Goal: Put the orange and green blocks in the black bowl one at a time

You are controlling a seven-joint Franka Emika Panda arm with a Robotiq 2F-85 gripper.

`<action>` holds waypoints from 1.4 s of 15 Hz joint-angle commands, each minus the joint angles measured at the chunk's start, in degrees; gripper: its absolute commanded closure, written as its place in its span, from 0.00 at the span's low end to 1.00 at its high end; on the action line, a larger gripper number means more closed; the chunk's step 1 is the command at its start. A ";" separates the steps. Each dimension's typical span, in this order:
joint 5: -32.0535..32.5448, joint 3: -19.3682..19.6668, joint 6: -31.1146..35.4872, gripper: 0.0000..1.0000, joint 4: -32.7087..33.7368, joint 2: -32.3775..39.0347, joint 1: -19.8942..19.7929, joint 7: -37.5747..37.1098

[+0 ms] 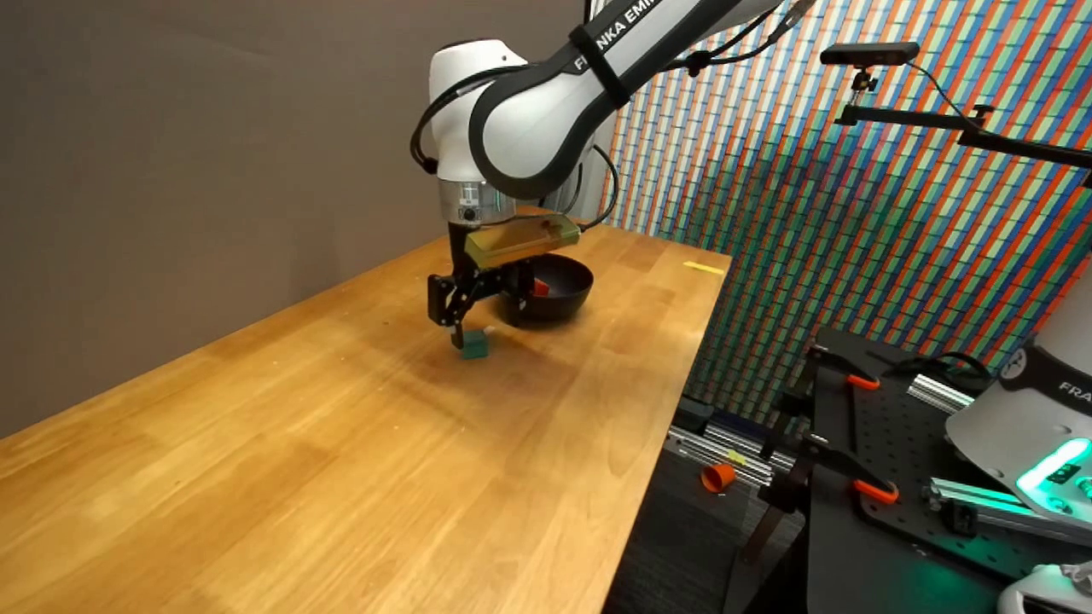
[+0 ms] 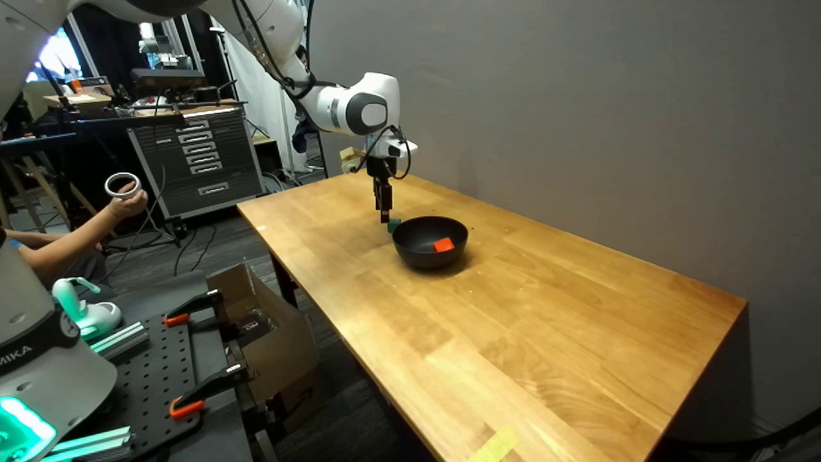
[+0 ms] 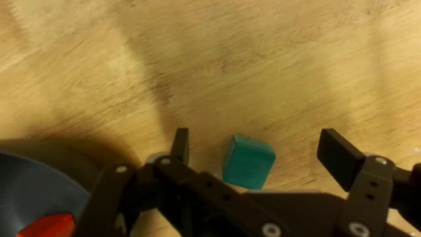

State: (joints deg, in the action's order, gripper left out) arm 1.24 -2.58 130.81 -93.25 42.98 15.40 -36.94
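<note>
The green block (image 3: 250, 163) sits on the wooden table between my gripper's (image 3: 256, 148) two fingers, nearer the left finger in the wrist view, with a gap on both sides. My gripper is open and low over the block; in the exterior views it points straight down (image 1: 490, 326) (image 2: 385, 218). The green block also shows in both exterior views (image 1: 474, 344) (image 2: 394, 226), partly hidden behind the bowl in one of them. The black bowl (image 2: 423, 260) stands upright close beside it (image 1: 576, 298) (image 3: 36, 187). The orange-red block (image 2: 443, 244) lies inside the bowl (image 1: 540, 288) (image 3: 49, 227).
The bowl stands close to one gripper finger. A grey wall (image 1: 213, 153) runs along one long side of the wooden table (image 1: 384, 477). Yellow tape strips (image 1: 704, 267) (image 2: 497, 446) mark the table. An orange cup (image 1: 717, 477) lies on the floor.
</note>
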 commanded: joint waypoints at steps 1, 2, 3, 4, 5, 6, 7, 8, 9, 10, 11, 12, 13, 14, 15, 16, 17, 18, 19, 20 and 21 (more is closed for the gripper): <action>-2.37 1.12 1.29 0.00 5.07 4.38 0.47 -1.08; -2.43 1.38 1.59 0.00 5.91 5.16 0.47 -1.18; -2.39 1.57 1.80 0.00 6.65 5.70 0.67 -1.41; -2.37 1.73 1.81 0.00 7.28 6.20 0.68 -1.47; -2.30 1.91 1.67 0.00 7.80 6.56 0.68 -1.57; -2.37 1.96 1.46 0.18 8.27 6.87 0.61 -1.62; -2.12 2.26 1.38 0.28 8.43 7.02 0.67 -1.74; -2.19 2.37 1.39 0.34 8.50 7.00 0.63 -1.89; -2.18 2.51 1.34 0.44 8.41 6.91 0.59 -2.01; -2.30 2.50 1.27 0.51 8.25 6.74 0.43 -1.96; -2.57 2.28 1.11 0.58 7.75 6.26 0.16 -1.69; -2.05 2.73 1.19 0.67 6.99 5.64 0.44 -1.89; -1.90 2.82 1.08 0.73 5.99 4.66 0.39 -1.64; -1.83 2.92 1.17 0.82 5.29 3.90 0.32 -1.51; -1.54 3.26 1.01 0.87 4.34 2.67 0.34 -1.52; -1.19 3.64 0.84 0.87 3.60 1.57 0.38 -1.48; -0.64 4.31 0.73 0.87 2.55 -0.13 0.62 -1.84; 0.12 5.02 0.70 0.87 1.50 -1.87 0.95 -2.03; 1.74 6.32 0.64 0.87 0.75 -3.54 1.72 -2.72; 4.05 7.98 0.47 0.87 0.00 -5.15 2.68 -3.63; 6.47 9.50 -0.10 0.87 -0.56 -6.51 3.37 -4.36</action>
State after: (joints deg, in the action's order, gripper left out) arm 2.79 2.90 131.90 -88.97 43.15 16.21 -38.79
